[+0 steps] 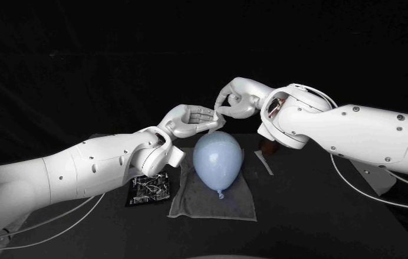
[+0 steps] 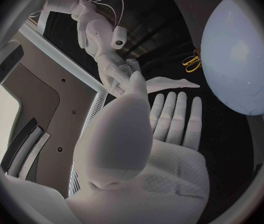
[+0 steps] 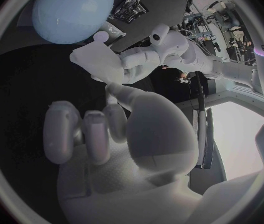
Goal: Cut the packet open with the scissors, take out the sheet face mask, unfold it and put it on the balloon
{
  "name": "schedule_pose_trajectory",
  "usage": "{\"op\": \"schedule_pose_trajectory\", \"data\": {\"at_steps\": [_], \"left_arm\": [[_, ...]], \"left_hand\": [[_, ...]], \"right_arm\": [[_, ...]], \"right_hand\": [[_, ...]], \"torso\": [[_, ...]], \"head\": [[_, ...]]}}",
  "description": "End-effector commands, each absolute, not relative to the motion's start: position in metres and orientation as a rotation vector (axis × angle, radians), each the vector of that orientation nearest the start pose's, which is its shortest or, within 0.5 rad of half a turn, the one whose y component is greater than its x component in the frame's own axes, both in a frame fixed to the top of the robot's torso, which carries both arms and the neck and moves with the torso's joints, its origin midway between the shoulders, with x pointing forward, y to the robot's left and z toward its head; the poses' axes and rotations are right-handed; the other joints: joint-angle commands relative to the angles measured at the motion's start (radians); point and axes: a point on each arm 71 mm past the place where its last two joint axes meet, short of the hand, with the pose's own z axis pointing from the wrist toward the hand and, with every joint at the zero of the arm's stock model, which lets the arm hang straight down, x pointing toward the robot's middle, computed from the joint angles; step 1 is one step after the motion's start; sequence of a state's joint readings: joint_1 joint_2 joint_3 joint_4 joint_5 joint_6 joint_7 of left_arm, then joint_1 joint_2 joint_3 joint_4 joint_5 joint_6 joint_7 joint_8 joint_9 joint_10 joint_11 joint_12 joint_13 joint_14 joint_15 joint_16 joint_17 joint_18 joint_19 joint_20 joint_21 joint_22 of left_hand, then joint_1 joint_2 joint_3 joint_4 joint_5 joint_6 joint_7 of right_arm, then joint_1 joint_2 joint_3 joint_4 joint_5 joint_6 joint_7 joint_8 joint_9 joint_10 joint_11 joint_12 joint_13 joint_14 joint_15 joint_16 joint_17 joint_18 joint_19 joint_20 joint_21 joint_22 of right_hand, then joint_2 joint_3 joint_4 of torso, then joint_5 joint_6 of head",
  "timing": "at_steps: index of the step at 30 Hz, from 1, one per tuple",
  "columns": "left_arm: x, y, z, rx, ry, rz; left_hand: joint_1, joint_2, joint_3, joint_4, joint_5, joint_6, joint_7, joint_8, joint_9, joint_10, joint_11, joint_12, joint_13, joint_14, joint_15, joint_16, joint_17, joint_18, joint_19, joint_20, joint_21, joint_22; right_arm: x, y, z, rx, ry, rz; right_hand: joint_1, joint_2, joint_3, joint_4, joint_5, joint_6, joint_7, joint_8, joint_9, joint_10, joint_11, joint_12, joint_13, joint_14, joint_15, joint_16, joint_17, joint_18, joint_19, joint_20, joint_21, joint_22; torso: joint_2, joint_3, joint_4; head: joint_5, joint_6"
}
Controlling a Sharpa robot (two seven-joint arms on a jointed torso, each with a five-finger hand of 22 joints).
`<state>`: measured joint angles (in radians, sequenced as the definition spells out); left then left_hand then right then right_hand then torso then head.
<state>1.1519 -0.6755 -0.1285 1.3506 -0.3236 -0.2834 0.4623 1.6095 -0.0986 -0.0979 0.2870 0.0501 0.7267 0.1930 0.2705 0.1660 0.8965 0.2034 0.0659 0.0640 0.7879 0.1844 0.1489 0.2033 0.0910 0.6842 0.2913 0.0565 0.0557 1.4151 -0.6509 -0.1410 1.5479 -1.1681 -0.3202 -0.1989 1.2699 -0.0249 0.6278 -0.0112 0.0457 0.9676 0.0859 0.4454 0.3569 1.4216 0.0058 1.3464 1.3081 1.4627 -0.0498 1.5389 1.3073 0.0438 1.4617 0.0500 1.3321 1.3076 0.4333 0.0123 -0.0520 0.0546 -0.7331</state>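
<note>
While right hand (image 1: 234,102) pinches mask (image 3: 96,59) over balloon (image 1: 217,161) | packet (image 1: 149,189) beside cloth (image 1: 242,207) | scissors (image 2: 191,62) nearby

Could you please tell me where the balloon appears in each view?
Head view: balloon on the cloth, below the left hand and right hand.
Left wrist view: balloon beside the left hand's fingers.
Right wrist view: balloon beyond the right hand's fingers.
Shared landmark: the two hands, close together at its rounded end.

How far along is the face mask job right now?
The packet lies aside and the scissors are down, so cutting looks done. The right hand pinches what seems the folded mask over the balloon. Unfolding and laying it on remain.
</note>
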Motion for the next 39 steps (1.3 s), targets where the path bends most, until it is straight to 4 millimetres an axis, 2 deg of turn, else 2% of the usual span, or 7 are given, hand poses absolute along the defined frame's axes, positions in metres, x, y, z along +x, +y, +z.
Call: {"op": "schedule_pose_trajectory", "data": {"at_steps": [1,12,21,24,28,33,39], "left_arm": [[0.493,0.163,-0.233,-0.713,1.567,-1.465],[0.49,0.159,-0.232,-0.708,1.572,-1.482],[0.489,0.158,-0.231,-0.714,1.568,-1.491],[0.489,0.158,-0.231,-0.726,1.566,-1.492],[0.49,0.159,-0.231,-0.77,1.55,-1.497],[0.491,0.161,-0.232,-0.829,1.528,-1.497],[0.494,0.165,-0.234,-0.905,1.511,-1.501]], "left_hand": [[0.006,-0.005,-0.007,0.001,-0.002,-0.006,0.037,-0.004,-0.001,-0.007,0.002,-0.004,-0.001,-0.007,-0.002,-0.004,-0.001,0.013,-0.007,0.0,-0.003,-0.001],[0.01,-0.012,-0.009,0.003,-0.002,-0.028,0.043,-0.017,-0.007,-0.02,0.006,-0.004,-0.001,-0.004,0.001,-0.008,-0.004,0.012,-0.013,0.0,-0.003,-0.001],[0.034,0.004,0.006,-0.003,-0.002,-0.033,0.043,-0.022,-0.008,-0.025,0.005,-0.002,0.0,0.003,0.0,-0.012,-0.007,0.013,-0.02,-0.001,-0.003,-0.001],[0.079,0.032,0.033,-0.018,-0.002,-0.015,0.038,-0.017,-0.004,-0.021,0.001,0.001,0.001,0.01,-0.003,-0.016,-0.011,0.015,-0.015,-0.001,-0.001,0.0],[0.135,0.1,0.085,-0.036,-0.001,0.03,0.021,-0.001,0.004,0.012,-0.009,0.011,0.003,0.044,-0.011,-0.008,-0.01,0.026,0.078,-0.001,0.011,0.008],[0.162,0.158,0.141,-0.023,-0.001,0.073,0.009,0.01,0.006,0.061,-0.015,0.021,0.002,0.097,-0.019,0.009,-0.004,0.046,0.162,-0.003,0.028,0.015],[0.171,0.189,0.222,0.001,-0.002,0.138,-0.009,0.034,0.014,0.136,-0.033,0.024,-0.001,0.161,-0.04,0.024,0.0,0.088,0.227,-0.004,0.042,0.016]], "right_arm": [[0.495,-0.102,-0.117,-0.075,1.671,0.829],[0.501,-0.096,-0.117,-0.079,1.665,0.821],[0.508,-0.096,-0.118,-0.064,1.674,0.812],[0.506,-0.094,-0.118,-0.067,1.675,0.818],[0.505,-0.093,-0.118,-0.069,1.677,0.822],[0.505,-0.095,-0.118,-0.067,1.681,0.819],[0.505,-0.096,-0.118,-0.067,1.69,0.82]], "right_hand": [[0.002,0.004,0.006,0.003,0.003,0.006,0.0,0.009,0.115,-0.004,0.003,0.0,0.083,0.097,-0.007,0.007,0.22,0.006,0.028,-0.001,0.002,0.196],[0.002,0.004,0.007,0.002,0.003,0.006,0.0,0.01,0.115,-0.004,0.003,-0.001,0.083,0.097,-0.007,0.007,0.22,0.006,0.029,-0.001,0.004,0.196],[0.003,0.004,0.008,0.002,0.003,0.006,0.0,0.011,0.116,-0.004,0.003,-0.001,0.082,0.097,-0.007,0.007,0.219,0.006,0.029,-0.001,0.004,0.197],[0.003,0.004,0.008,0.002,0.003,0.006,0.0,0.011,0.116,-0.004,0.003,-0.001,0.082,0.097,-0.007,0.007,0.219,0.006,0.029,-0.001,0.004,0.197],[0.003,0.004,0.008,0.002,0.003,0.006,0.0,0.011,0.116,-0.004,0.003,-0.001,0.082,0.097,-0.007,0.007,0.219,0.006,0.029,-0.001,0.004,0.197],[0.002,0.004,0.009,0.001,0.003,0.005,0.0,0.012,0.117,-0.005,0.003,-0.003,0.081,0.097,-0.007,0.007,0.22,0.006,0.029,-0.001,0.003,0.196],[0.002,0.004,0.009,0.001,0.003,0.005,0.0,0.012,0.117,-0.005,0.003,-0.003,0.081,0.097,-0.007,0.007,0.22,0.006,0.029,-0.001,0.003,0.196]], "torso": [[0.0,0.0001,0.001],[0.0,0.0,0.0027],[0.001,0.0001,0.0034],[0.001,0.0001,0.0033],[0.001,-0.0002,0.0023],[0.001,0.0001,0.003],[0.0,0.0003,0.0028]], "head": [[-0.001,0.005],[-0.003,0.008],[-0.006,0.01],[-0.005,0.01],[-0.005,0.006],[-0.003,0.005],[0.001,0.002]]}}
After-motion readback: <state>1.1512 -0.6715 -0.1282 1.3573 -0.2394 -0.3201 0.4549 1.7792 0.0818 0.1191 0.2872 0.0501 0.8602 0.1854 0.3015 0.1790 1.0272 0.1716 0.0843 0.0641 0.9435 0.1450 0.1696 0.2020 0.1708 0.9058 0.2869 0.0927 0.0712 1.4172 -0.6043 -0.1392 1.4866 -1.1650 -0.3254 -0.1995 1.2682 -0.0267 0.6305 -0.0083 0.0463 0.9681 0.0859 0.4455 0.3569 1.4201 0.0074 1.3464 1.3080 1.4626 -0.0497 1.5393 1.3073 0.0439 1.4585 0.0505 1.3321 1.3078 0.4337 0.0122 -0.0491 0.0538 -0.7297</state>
